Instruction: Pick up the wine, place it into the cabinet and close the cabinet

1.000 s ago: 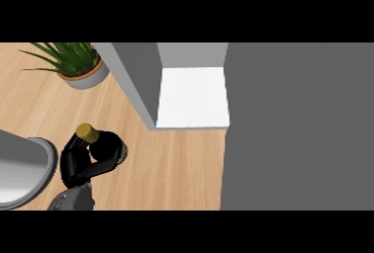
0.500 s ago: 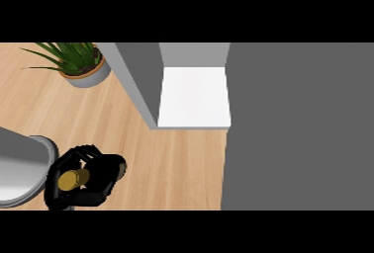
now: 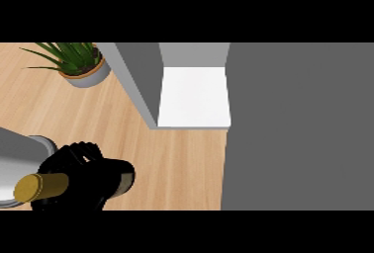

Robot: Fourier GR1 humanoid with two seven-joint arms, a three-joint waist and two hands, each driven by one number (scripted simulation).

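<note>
The wine bottle (image 3: 111, 179) is dark with a gold cap (image 3: 40, 187) and shows at the lower left of the head view. It is tilted, with the cap pointing left and toward me. My left hand (image 3: 74, 157) is shut on the bottle, its black fingers curled over the bottle's body and hiding much of it. The cabinet (image 3: 300, 123) is a grey box on the right. It stands open, showing a white shelf floor (image 3: 196, 96) up and to the right of the hand. My right hand does not show.
A grey cabinet door or side panel (image 3: 139, 79) juts out left of the white shelf. A potted green plant (image 3: 82, 69) stands at the back left. A grey metal vessel (image 3: 18, 165) sits at the left edge, close beside the hand. The counter (image 3: 182, 163) is light wood.
The hand has lifted the bottle toward me. The bottle has tipped over, so its gold cap now points left instead of up.
</note>
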